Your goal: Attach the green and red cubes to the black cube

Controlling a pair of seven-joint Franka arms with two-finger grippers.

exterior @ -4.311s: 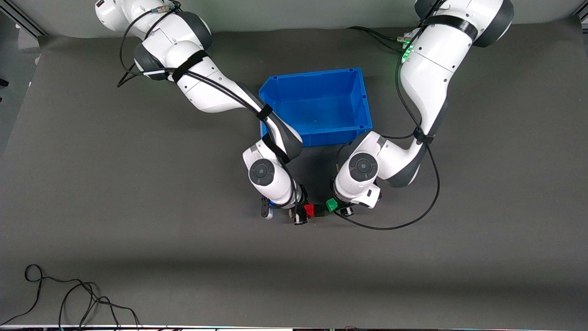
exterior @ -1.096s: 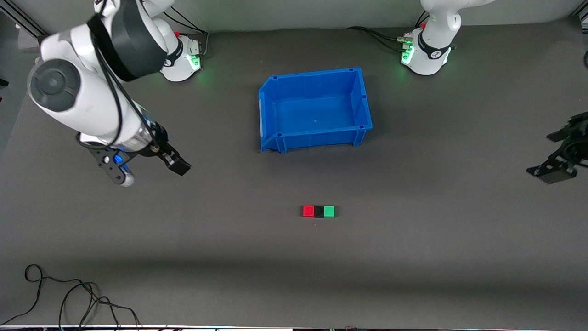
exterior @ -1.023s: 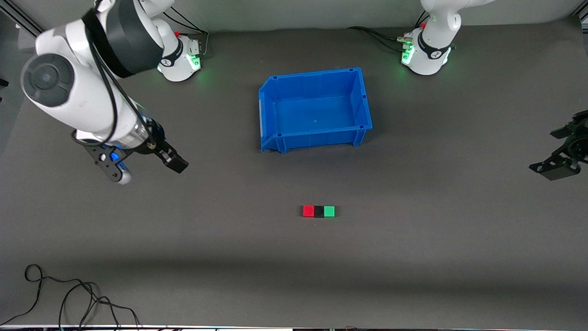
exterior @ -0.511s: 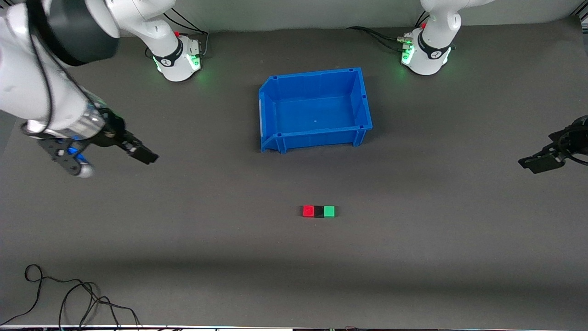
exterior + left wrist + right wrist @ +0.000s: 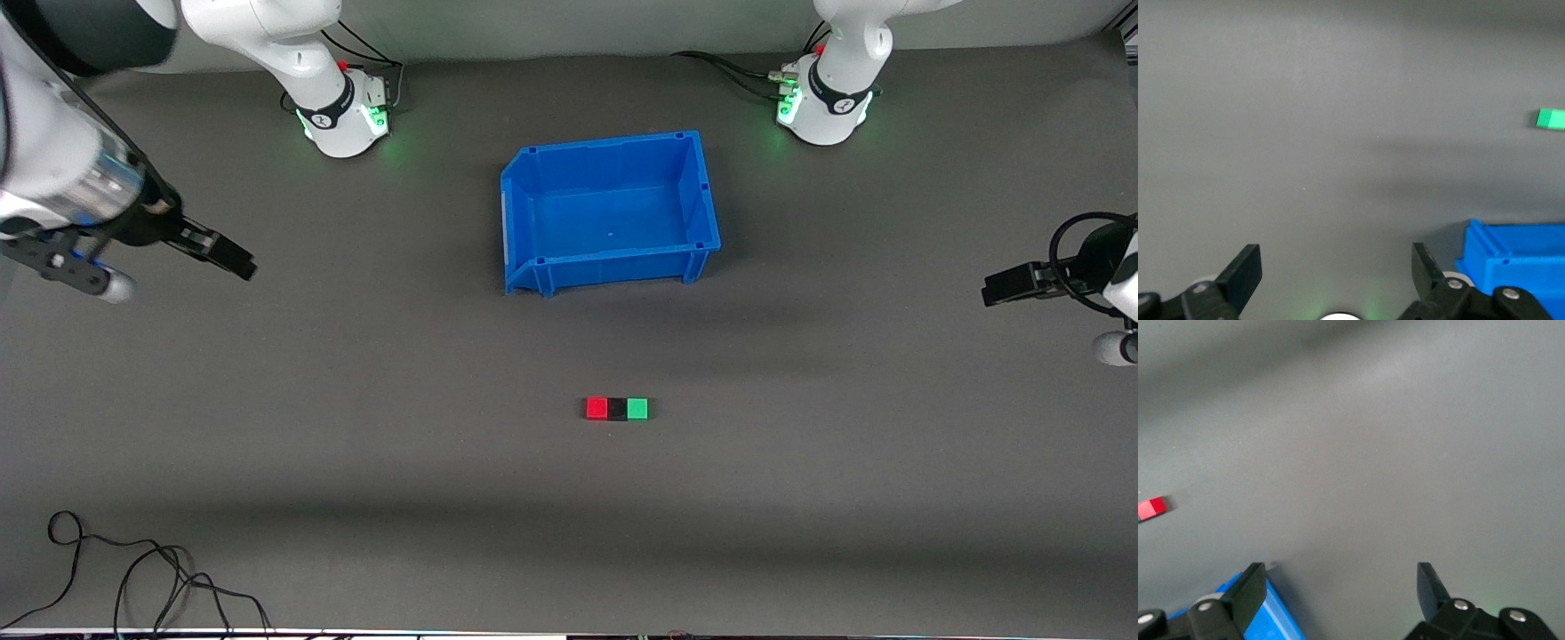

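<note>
The red cube (image 5: 597, 408), the black cube (image 5: 617, 410) and the green cube (image 5: 637, 409) sit on the grey mat in one tight row, touching, black in the middle. The row lies nearer the front camera than the blue bin (image 5: 613, 267). My right gripper (image 5: 224, 259) hangs open and empty over the mat at the right arm's end of the table. My left gripper (image 5: 1006, 288) hangs open and empty at the left arm's end. The left wrist view catches the green cube (image 5: 1551, 119) past my open left gripper (image 5: 1337, 273). The right wrist view catches the red cube (image 5: 1151, 509) past my open right gripper (image 5: 1341, 587).
The blue bin holds nothing. Its corner shows in the left wrist view (image 5: 1518, 263) and in the right wrist view (image 5: 1268, 613). A loose black cable (image 5: 133, 578) lies near the front edge at the right arm's end. Both arm bases (image 5: 342, 120) (image 5: 822, 102) stand by the back edge.
Both grippers, earlier down at the cubes, have let go and swung outward toward the table's two ends, still drifting over the last second. The three-cube row has stayed put.
</note>
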